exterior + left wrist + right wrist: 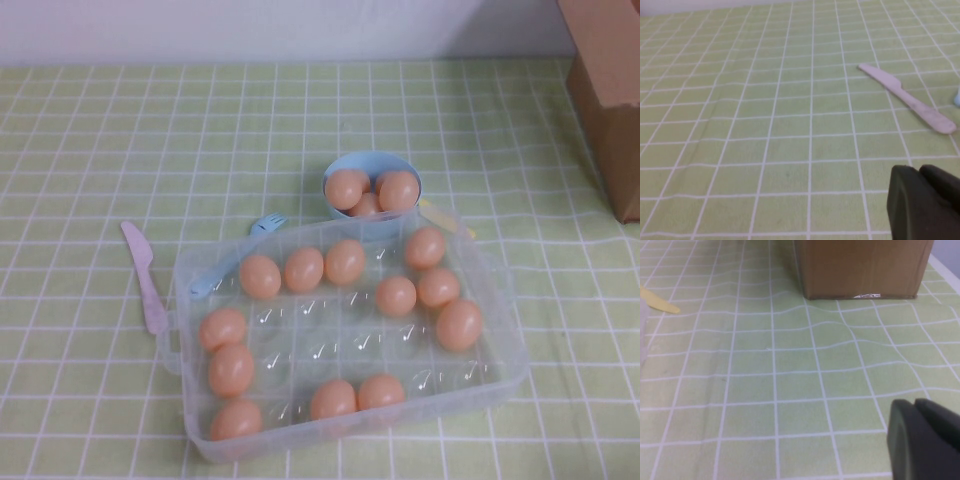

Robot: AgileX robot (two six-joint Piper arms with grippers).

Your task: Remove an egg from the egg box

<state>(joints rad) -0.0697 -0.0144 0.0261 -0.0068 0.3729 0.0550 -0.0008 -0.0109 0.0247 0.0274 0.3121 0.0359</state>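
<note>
Green-and-white checked cloth (90,150) covers the whole table, with a pale wall behind; the egg box (505,345), clear plastic with rounded corners, sits near the front centre in the high view, open-topped, its moulded cells partly filled with about a dozen peach-orange eggs; one egg (459,323) lies at the box's right side, touching the egg beside it. Just behind the box stands a light-blue bowl (338,165) holding three more eggs; a blue fork (262,228) lies beside the box's far left corner; a pink knife (144,275) lies on the cloth left of the box, also seen in the left wrist view (907,97); a yellow utensil (445,217) shows behind the box's right corner; a cardboard box (608,90) stands at the far right. Left gripper (925,202): above bare cloth, left of the knife, fingers closed, empty. Right gripper (922,437): above bare cloth near the cardboard box (865,267); its fingers are closed, empty.
</note>
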